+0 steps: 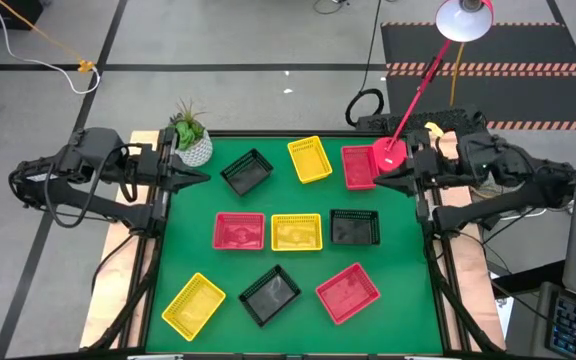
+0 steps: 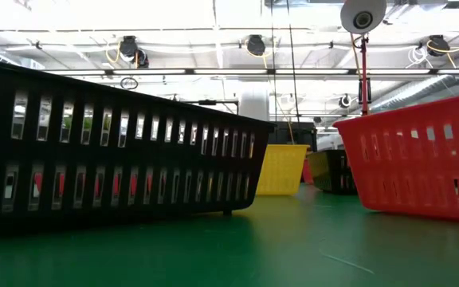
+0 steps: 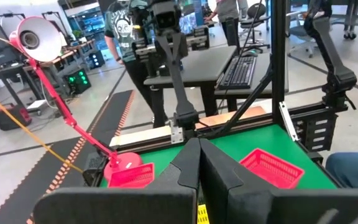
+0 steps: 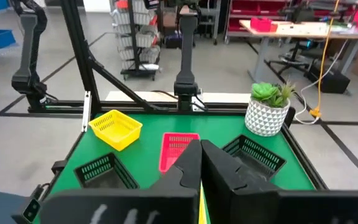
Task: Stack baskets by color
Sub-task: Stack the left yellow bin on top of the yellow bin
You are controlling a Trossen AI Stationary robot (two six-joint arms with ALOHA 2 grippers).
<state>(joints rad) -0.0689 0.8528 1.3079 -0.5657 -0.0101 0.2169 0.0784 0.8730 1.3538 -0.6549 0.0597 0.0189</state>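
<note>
Nine baskets lie loose on the green worktop (image 1: 193, 215), none yet stacked. Along the far edge sit a black basket (image 1: 247, 172), a yellow basket (image 1: 310, 159) and a red basket (image 1: 359, 167). The middle row runs red (image 1: 239, 231), yellow (image 1: 296, 232), black (image 1: 354, 228). Near the front edge lie yellow (image 1: 194, 305), black (image 1: 271, 295) and red (image 1: 348, 293).

The left gripper (image 1: 196, 178) waits at the left edge near the far corner, beside the white plant pot (image 1: 192, 147), with its jaws pressed together and holding nothing. The right gripper (image 1: 386, 178) is moving at the right edge, likewise closed and empty, just beside the far red basket and the lamp base (image 1: 390, 152).

The far black basket lies closest to the left jaws, inward from them, its long axis skewed diagonally to the worktop edges. The far red basket is nearest the right jaws, probably partly under the lamp base, though the overhead view leaves that uncertain. Either arm would have to open first.
</note>
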